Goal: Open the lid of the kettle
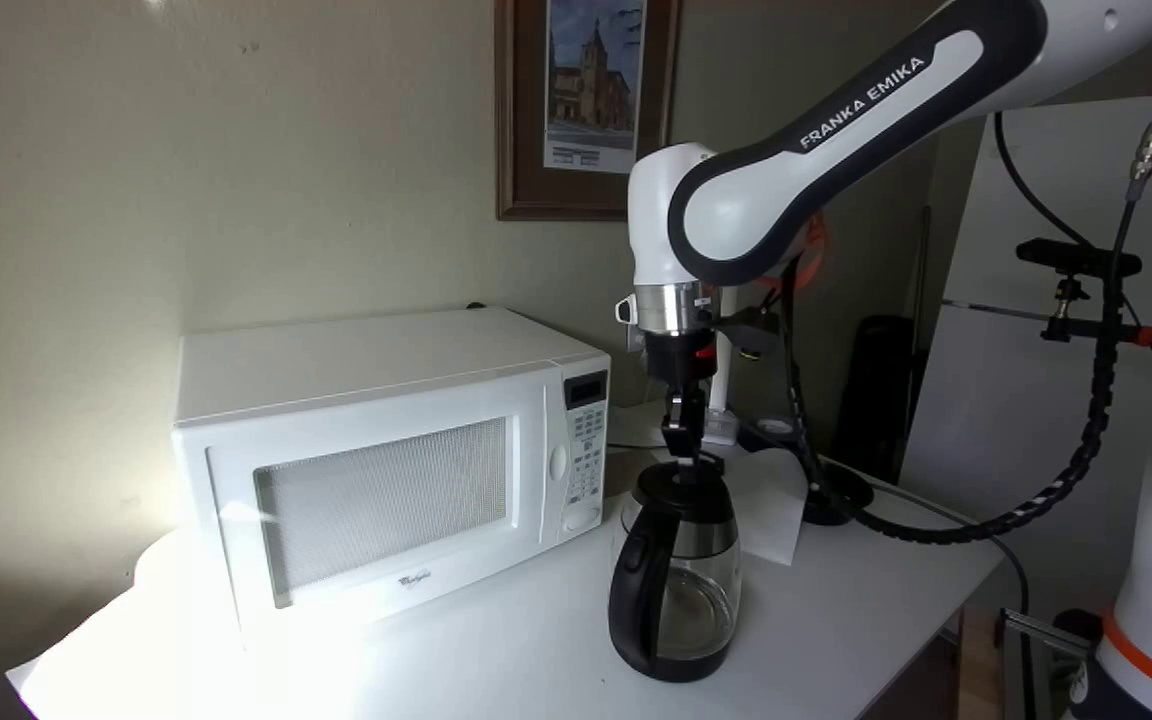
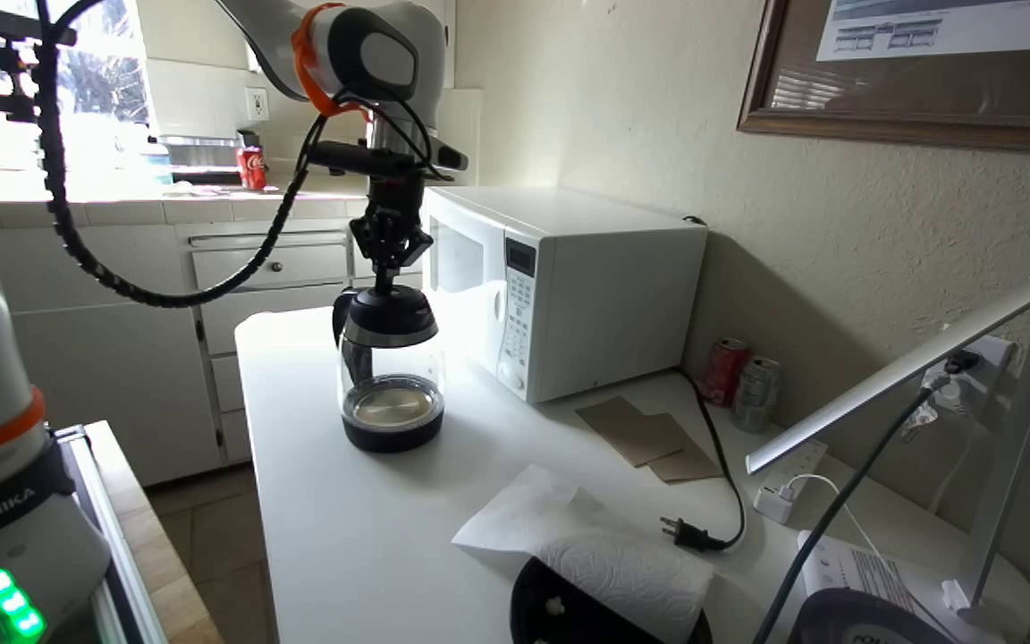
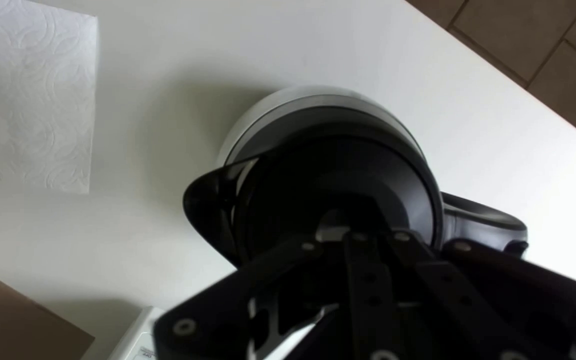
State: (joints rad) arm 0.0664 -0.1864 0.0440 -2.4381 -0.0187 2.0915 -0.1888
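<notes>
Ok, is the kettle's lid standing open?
No, in an exterior view the black lid sits closed over the top of the kettle.

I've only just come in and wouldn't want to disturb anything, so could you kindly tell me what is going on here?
A robot arm is busy with a glass kettle, the aim being to open its lid. The claw, which looks shut, points down with its tip right at the top of the lid; I can't tell whether it grips anything. The lid is on, and the kettle stands upright on the white table, beside the microwave.
</notes>
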